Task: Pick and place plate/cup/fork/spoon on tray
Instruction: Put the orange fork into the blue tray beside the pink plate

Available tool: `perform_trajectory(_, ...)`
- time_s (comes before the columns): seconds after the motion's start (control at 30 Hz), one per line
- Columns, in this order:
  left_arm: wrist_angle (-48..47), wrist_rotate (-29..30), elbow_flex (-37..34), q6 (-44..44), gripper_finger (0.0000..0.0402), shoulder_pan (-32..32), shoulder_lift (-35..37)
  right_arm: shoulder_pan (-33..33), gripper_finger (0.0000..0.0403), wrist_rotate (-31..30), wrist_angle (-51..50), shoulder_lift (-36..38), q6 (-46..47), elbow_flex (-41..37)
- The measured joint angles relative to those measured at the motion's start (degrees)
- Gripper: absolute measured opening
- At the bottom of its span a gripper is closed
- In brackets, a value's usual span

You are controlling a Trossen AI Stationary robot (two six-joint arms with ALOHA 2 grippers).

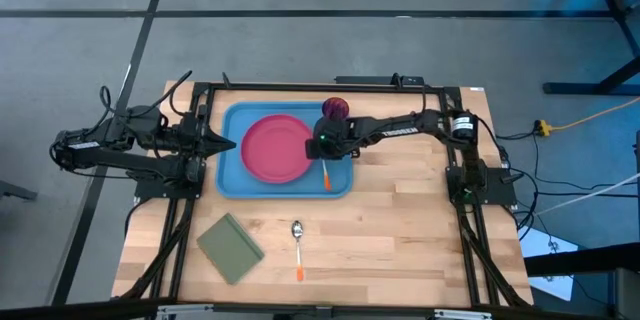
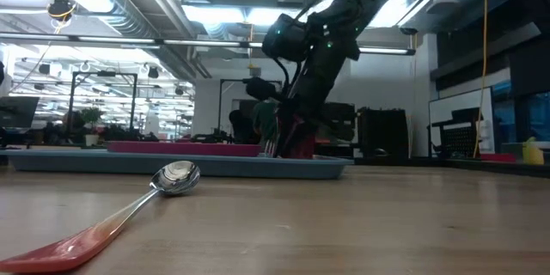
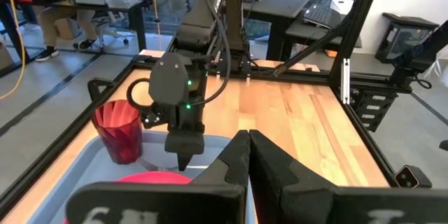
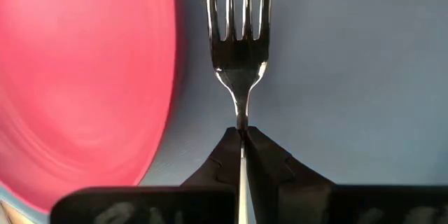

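Note:
The light-blue tray [image 1: 232, 175] lies at the table's far middle. The pink plate [image 1: 275, 147] rests flat in it. The dark red cup [image 1: 335, 110] stands upright at its far right corner. My right gripper [image 1: 322, 150] is over the tray just right of the plate, shut on the fork [image 4: 238, 35]. The fork's orange handle [image 1: 327, 175] sticks out toward the near edge. The spoon [image 1: 298, 245] lies flat on the wood nearer the front. My left gripper [image 1: 225, 143] waits shut at the tray's left edge. My right gripper pinches the fork's thin metal neck [image 4: 241, 122], just behind the tines, between its two fingers. The fingers slant down from the table's right steeply onto the fork, tines [image 4: 238, 0] pointing away from them over the blue tray floor. Whether the tines touch the tray, I cannot tell.
An olive-green pad [image 1: 230, 248] lies on the wood at the near left, beside the spoon. The arms' black frame rails [image 1: 470, 220] run along both sides of the table. Bare wood stretches between the tray's near rim and the front edge.

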State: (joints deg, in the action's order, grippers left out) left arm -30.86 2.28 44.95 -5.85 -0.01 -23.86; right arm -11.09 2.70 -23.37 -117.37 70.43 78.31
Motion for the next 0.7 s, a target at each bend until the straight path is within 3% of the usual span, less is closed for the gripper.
perform_trajectory(0.37,0.04,-0.01,0.0,-0.02,0.0,-0.02,-0.02,0.51,0.0014,-0.04,-1.87,-0.16,1.55,0.51)
perform_trajectory(0.7,0.03,-0.02,0.02,-0.01,0.0,-0.02,-0.02,0.61,0.0056,-1.56,-4.51,-0.07,3.6,0.56)
